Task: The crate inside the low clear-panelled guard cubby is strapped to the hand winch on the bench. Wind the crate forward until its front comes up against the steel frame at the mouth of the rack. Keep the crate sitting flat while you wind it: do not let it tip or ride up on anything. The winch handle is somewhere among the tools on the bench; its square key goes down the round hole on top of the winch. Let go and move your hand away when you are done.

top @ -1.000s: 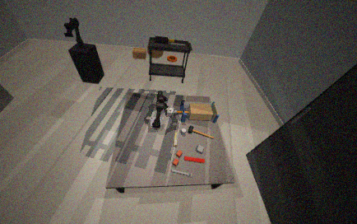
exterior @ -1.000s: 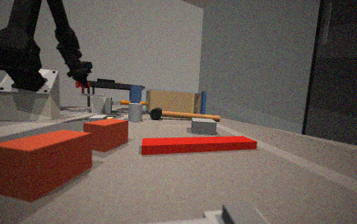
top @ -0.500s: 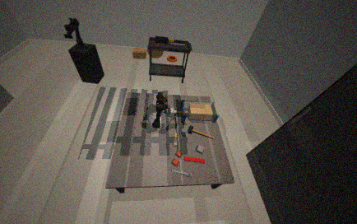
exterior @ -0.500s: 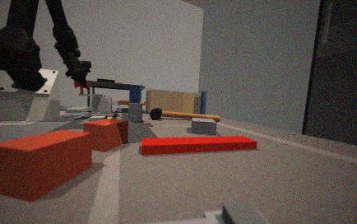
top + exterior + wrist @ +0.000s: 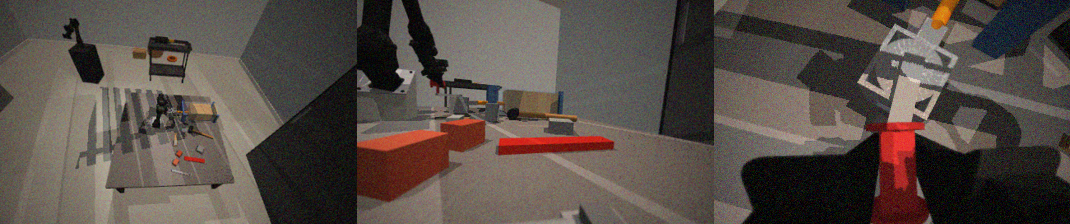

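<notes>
My gripper [image 5: 893, 137] [image 5: 438, 86] is shut on the red grip [image 5: 897, 162] of the winch handle. The handle's pale flat arm [image 5: 903, 102] reaches from the red collar over the winch [image 5: 934, 75]. Its square key and the winch's round hole cannot be made out, so I cannot tell whether the key is seated. An orange strap [image 5: 945, 14] [image 5: 482, 102] runs from the winch toward the wooden crate [image 5: 202, 111] [image 5: 531, 99]. The crate looks flat, between blue uprights [image 5: 183, 111] [image 5: 215, 112]. The clear panels and the contact at the frame cannot be made out.
A mallet [image 5: 203, 133] [image 5: 544, 115] lies in front of the crate. Nearer the front edge are a grey block [image 5: 200, 149] [image 5: 560, 126], a red bar [image 5: 194, 160] [image 5: 556, 145], two orange blocks [image 5: 179, 153] [image 5: 175, 162] and a silver tool [image 5: 180, 172]. A dark shelf [image 5: 166, 71] stands behind the bench.
</notes>
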